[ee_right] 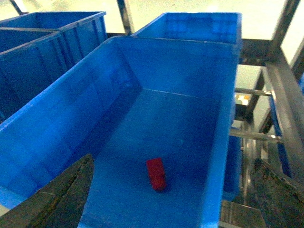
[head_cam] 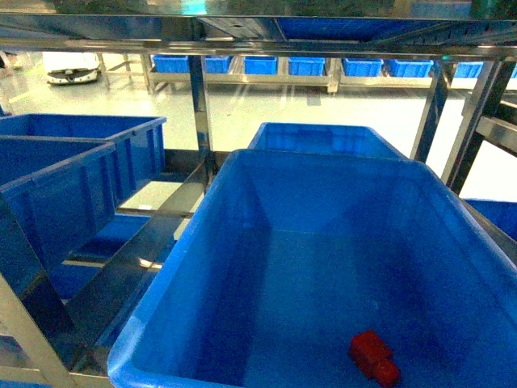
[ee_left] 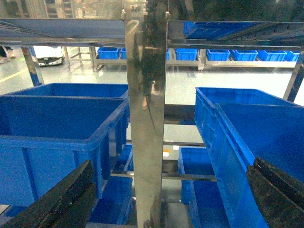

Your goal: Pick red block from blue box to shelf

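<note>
While the right hand [ee_right: 171, 199] hangs wide open and empty above the near end of the blue box [ee_right: 61, 118], the red block [ee_right: 156, 173] lies alone on the box floor just below, between its fingers in the wrist view and near the right corner in the head view. It looks small, rigid, light and smooth, so likely a bit slippery; pinching its two long flat sides seems safest. The left hand [ee_left: 166, 204], also spread wide, faces an upright of the shelf [ee_left: 147, 118] farther left.
</note>
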